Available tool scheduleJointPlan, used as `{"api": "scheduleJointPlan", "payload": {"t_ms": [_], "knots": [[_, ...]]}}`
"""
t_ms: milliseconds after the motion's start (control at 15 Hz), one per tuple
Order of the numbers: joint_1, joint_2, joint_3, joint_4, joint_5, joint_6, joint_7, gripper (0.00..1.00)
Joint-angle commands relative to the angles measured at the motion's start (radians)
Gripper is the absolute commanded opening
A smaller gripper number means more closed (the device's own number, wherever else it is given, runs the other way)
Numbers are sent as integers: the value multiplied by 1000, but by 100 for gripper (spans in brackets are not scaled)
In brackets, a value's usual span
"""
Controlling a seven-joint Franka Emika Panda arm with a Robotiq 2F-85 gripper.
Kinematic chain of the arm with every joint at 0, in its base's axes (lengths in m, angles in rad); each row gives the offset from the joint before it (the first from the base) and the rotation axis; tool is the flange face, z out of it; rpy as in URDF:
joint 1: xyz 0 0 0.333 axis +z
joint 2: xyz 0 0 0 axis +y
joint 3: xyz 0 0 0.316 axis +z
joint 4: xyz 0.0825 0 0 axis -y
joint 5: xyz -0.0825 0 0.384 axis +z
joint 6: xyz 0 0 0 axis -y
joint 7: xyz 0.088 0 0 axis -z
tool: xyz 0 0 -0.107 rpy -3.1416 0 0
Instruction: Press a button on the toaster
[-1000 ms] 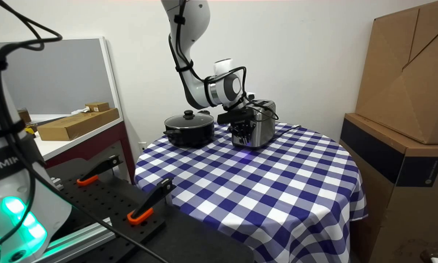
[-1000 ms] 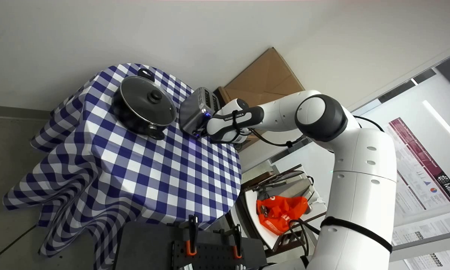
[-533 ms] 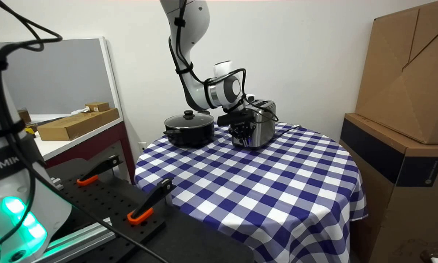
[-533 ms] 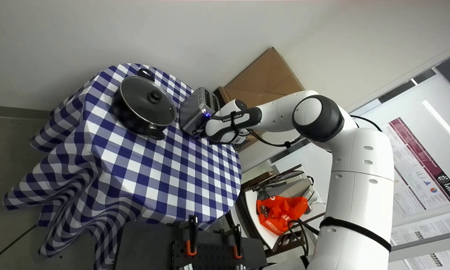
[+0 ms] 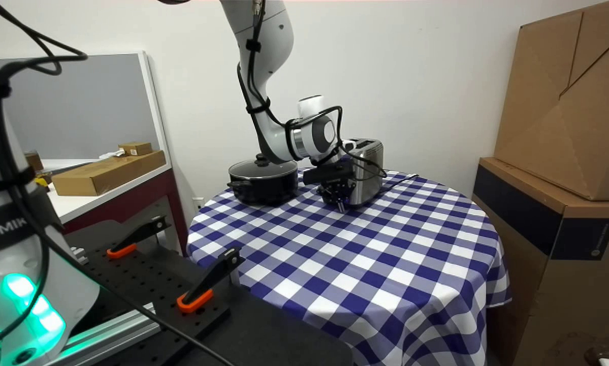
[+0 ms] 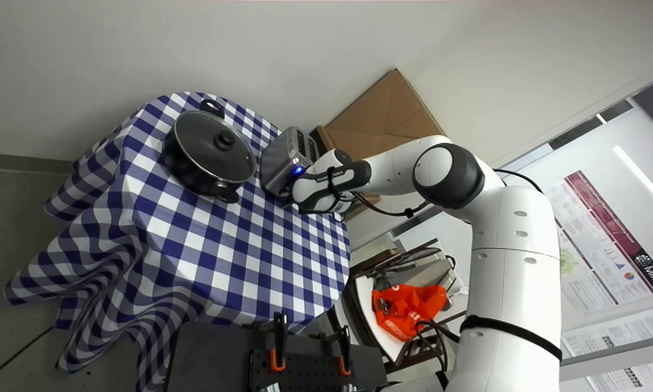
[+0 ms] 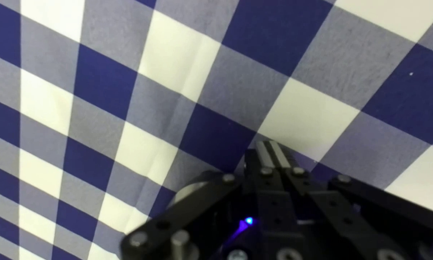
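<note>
Toaster [image 5: 372, 179] stands just behind my jaws in an exterior view, most of it higher than them; contact unclear. My gripper [image 7: 270, 151]: jaws together, nothing between. Button hidden; I'd guess press means forward, maybe up.

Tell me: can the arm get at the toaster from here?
Probably yes: the shut gripper is close by the toaster, and the black pot stands apart, not between them. The gripper points down at the tablecloth, though, and no button shows clearly.
</note>
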Motion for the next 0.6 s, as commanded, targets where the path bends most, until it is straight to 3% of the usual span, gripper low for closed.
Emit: {"api": "scheduleJointPlan", "payload": {"t_ms": [0,533], "knots": [[7,12,-5,30,5,2,11,0],[-9,-21,19,3,5,14,-4,0]]}}
